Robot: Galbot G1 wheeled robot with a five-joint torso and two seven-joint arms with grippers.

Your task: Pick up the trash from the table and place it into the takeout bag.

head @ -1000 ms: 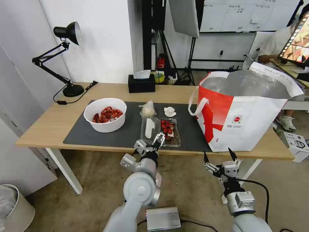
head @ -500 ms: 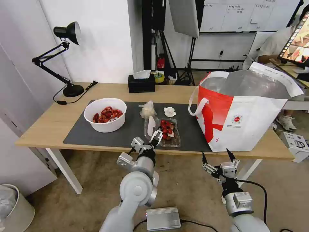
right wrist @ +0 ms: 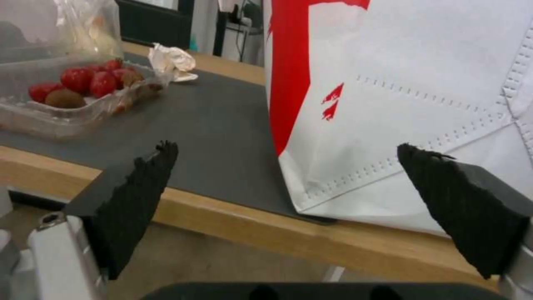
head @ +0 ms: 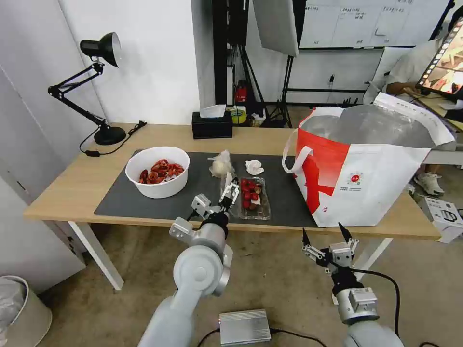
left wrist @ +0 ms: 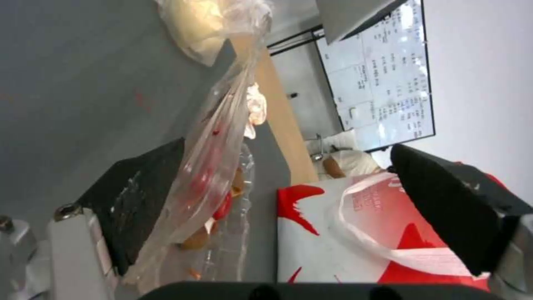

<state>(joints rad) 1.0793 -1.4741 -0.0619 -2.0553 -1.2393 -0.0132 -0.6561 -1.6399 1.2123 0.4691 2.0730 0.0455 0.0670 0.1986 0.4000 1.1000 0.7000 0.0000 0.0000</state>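
left gripper [head: 230,187] sits wide open at the clear plastic clamshell tray with red bits [head: 250,197], lid flap between its fingers; right gripper [head: 322,233] hangs open at 5 o'clock, below the light-wood table [head: 77,180]

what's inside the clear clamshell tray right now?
The clamshell tray holds red pieces and a few brown ones, bunched at its far end. Its near end looks bare. The left gripper is at its raised lid, which blurs what sits underneath.
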